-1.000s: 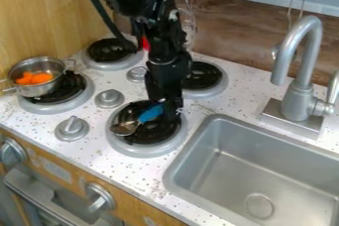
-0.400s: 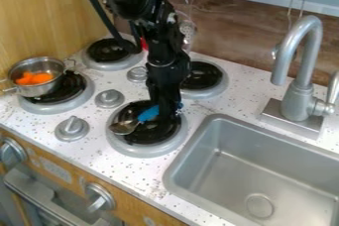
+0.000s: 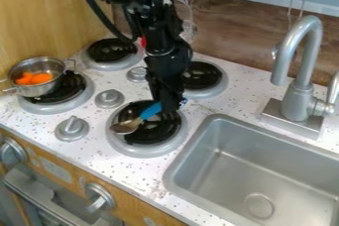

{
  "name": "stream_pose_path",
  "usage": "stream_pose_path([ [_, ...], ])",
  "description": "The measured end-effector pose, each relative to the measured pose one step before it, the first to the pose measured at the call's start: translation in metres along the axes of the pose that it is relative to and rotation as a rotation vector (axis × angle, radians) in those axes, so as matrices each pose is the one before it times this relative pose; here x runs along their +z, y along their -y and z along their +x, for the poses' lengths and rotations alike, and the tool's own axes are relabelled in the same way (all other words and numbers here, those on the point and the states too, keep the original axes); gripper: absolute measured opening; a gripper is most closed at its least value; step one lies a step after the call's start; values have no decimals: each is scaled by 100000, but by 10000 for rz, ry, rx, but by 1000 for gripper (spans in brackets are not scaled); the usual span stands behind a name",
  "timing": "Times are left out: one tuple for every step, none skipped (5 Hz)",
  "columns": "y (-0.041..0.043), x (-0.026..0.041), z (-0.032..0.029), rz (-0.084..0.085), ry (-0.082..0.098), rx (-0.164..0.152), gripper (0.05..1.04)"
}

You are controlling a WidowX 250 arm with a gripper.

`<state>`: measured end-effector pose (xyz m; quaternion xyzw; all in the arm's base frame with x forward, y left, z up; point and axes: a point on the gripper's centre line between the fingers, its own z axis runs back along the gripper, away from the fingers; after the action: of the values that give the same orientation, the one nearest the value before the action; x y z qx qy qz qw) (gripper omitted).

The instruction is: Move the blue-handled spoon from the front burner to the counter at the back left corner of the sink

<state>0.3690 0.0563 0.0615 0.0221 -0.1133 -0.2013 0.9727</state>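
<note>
The black gripper (image 3: 169,107) hangs over the front right burner (image 3: 140,149), at the blue handle of a spoon (image 3: 150,111). The spoon's metal bowl (image 3: 124,127) points left over the burner's black coil. Part of the handle is hidden behind the gripper, and whether the fingers are closed on it cannot be made out. At the left, a metal pot (image 3: 38,89) with orange pieces (image 3: 33,78) in it sits on the front left burner.
Two more burners lie behind, one at the back left (image 3: 111,51) and one at the back right (image 3: 202,76). Grey knobs (image 3: 71,128) stand between burners. A sink (image 3: 255,170) and tall faucet (image 3: 301,91) are at the right. Utensils hang at the back wall.
The arm's upper part has shifted slightly and its lower part tilts differently. The gripper has risen a little beside the spoon, whose handle and bowl have moved only slightly.
</note>
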Motion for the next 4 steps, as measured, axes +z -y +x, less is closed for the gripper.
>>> stream_pose_path([
  [1530,1278,2631,-40,316,-296,447],
  [548,1802,3418,183,834,412,447],
  [341,-1009,2367,160,493,726,447],
  [289,-2398,1191,225,111,844,447],
])
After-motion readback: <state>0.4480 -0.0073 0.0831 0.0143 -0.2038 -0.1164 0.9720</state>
